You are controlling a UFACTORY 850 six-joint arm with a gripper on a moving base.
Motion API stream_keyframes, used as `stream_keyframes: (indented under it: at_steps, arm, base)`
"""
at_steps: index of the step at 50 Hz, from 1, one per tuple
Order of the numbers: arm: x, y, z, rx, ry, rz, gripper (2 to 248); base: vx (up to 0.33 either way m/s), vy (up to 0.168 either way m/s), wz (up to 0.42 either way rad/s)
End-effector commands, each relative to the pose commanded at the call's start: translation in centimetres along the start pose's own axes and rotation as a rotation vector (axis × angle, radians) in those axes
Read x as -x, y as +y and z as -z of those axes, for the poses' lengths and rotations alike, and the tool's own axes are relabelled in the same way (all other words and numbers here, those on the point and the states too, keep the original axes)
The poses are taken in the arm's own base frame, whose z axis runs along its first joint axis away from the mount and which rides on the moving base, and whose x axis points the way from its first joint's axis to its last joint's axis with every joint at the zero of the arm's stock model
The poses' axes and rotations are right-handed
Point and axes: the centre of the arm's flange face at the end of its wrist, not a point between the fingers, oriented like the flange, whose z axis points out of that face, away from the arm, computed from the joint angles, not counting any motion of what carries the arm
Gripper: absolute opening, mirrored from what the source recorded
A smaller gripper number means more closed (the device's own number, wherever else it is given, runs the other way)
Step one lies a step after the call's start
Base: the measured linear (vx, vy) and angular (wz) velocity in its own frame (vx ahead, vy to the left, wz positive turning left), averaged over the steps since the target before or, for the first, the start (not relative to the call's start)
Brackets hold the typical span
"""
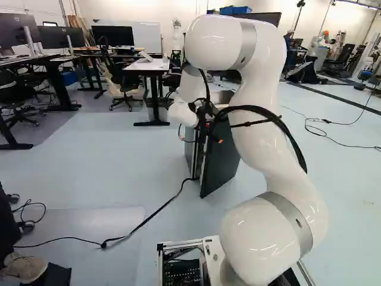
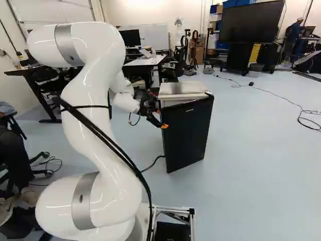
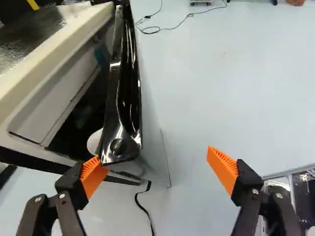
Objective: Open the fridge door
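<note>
In the right base view the gripper [image 2: 158,111] is at the near upper corner of the small fridge's black door [image 2: 188,133]. The fridge [image 3: 54,93] has a light top, and its door [image 3: 120,105] stands ajar, with a dark gap between door and body. Seen from the wrist, the gripper [image 3: 158,169] is wide open. One orange pad [image 3: 93,176] is at the door's corner, on the side of the gap, seemingly touching it; the other pad [image 3: 223,169] stands well away over the floor, outside the door's front. The fridge's inside is mostly hidden.
A black cable [image 1: 146,221] runs over the floor to the fridge. Behind stand a white table [image 1: 146,65], office chairs and desks. A seated person's leg and shoe [image 1: 24,267] show at the near left. A large screen [image 2: 250,22] stands at the back.
</note>
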Motion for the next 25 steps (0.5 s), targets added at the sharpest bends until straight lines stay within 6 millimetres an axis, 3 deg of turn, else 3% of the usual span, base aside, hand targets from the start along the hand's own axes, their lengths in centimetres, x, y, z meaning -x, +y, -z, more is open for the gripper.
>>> stream_keyframes:
  at_steps: [25]
  arm:
    - [0.4,5.9,0.2,0.189,-0.056,-0.077,247]
  base:
    - [0.0,0.0,0.0]
